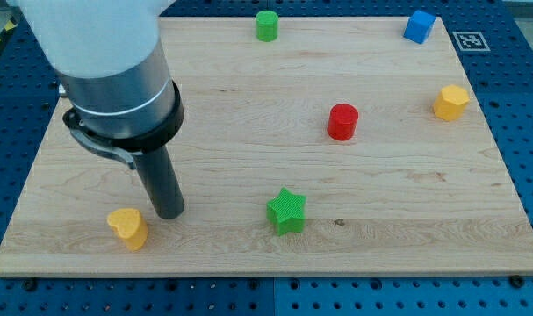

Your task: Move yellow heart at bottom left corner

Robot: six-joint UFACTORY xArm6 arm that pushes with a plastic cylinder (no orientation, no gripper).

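The yellow heart (128, 227) lies near the bottom left corner of the wooden board (248, 105). My tip (169, 213) rests on the board just to the right of the heart and slightly above it in the view, close to it; whether they touch I cannot tell. The arm's wide grey body fills the view's top left and hides part of the board behind it.
A green star (287, 211) lies at bottom centre. A red cylinder (342, 122) sits right of centre. A green cylinder (266, 25) is at the top edge, a blue cube (419, 26) at top right, a yellow hexagonal block (451, 103) at the right edge.
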